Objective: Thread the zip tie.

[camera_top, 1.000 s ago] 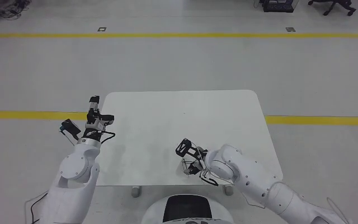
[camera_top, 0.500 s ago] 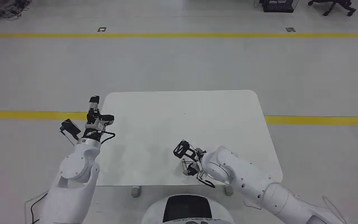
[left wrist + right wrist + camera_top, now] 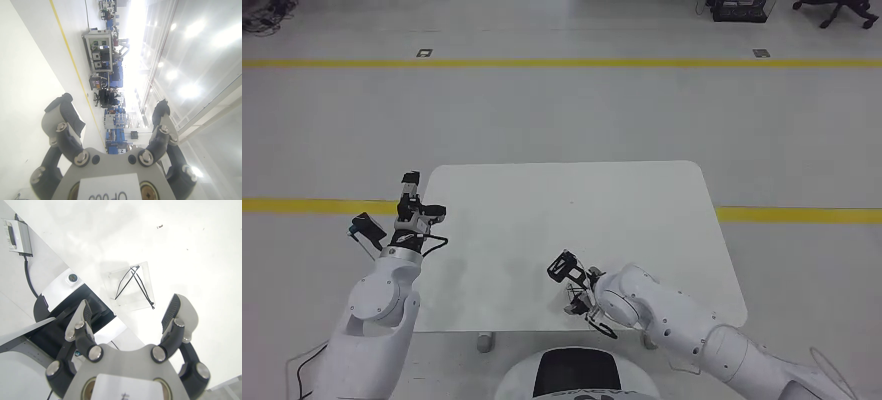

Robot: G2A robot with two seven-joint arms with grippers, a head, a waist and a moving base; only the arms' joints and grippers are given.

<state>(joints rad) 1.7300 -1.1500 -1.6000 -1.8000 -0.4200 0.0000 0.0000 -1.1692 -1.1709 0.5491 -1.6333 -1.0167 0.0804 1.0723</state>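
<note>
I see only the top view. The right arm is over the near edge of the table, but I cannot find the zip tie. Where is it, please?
Observer: Black zip ties lie on a clear square plate on the table, just ahead of the right gripper.
Operator: Is this gripper holding something?
Observer: No, it is open and empty, apart from the ties.
Operator: And the left gripper?
Observer: The left gripper is open too, empty, facing the room.
</note>
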